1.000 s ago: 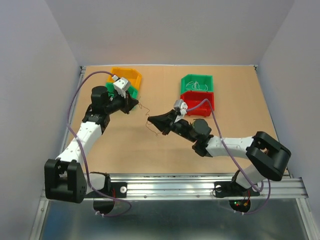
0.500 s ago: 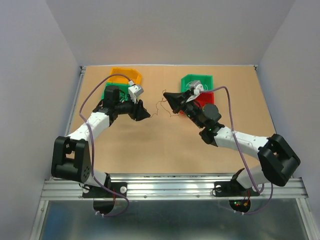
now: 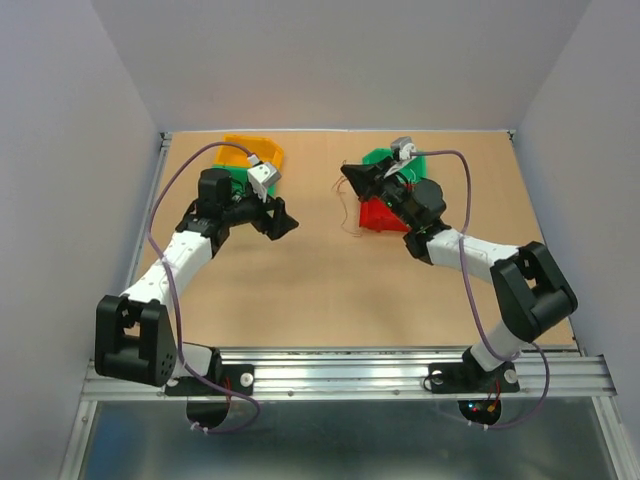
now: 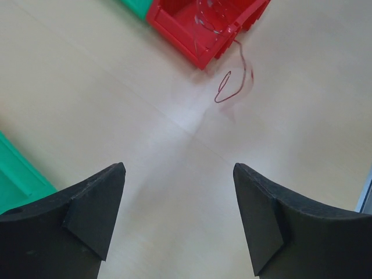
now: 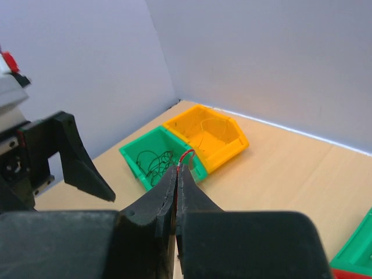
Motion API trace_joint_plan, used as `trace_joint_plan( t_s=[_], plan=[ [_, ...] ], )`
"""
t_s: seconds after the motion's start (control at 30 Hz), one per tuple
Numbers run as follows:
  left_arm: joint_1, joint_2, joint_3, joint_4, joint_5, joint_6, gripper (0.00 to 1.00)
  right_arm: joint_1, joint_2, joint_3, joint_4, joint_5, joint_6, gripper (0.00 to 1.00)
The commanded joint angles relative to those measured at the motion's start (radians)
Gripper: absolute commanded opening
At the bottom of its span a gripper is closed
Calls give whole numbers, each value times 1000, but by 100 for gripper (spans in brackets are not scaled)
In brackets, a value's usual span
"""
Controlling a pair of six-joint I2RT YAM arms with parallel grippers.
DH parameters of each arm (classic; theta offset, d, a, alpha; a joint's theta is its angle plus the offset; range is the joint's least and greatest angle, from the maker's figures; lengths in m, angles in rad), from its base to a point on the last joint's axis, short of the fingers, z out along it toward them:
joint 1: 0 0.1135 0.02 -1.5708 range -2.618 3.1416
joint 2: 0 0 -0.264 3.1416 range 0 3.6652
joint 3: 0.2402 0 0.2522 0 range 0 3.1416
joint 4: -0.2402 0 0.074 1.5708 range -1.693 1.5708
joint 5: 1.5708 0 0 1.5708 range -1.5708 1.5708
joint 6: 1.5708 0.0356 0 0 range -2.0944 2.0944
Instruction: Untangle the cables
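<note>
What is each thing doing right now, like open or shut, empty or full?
left pincer: open, holding nothing.
right pincer: shut on the red wire.
red wire: dangling from the right pincer.
green bin: dark wires inside.
orange bin: thin wire inside.
red bin: pale wires inside.

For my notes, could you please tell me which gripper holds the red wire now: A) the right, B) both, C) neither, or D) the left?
A: the right gripper is shut on the red wire, which pokes out at its tips, while the left gripper stands open and empty.
</note>
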Motion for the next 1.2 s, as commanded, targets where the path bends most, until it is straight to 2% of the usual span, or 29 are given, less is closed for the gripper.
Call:
trace_joint_plan(
  t_s=[0.0,0.23,0.53,0.8,1.17],
  plan=[
    [20,-59,-20,60,-57,3,88,-30,19,65,83,-58,45,1],
    [68,-145,-92,207,-143,-60,88,-79,25,15,143,-52,54,1],
    [85,-195,-120,247,-146,-72,87,-186,58,-39,327,-168,141,0],
    [89,-204,-126,256,-131,-68,87,-201,131,65,367,-268,192,0],
    [91,-211,-135,253,-122,-63,87,-208,73,-91,384,-140,171,1]
  ],
)
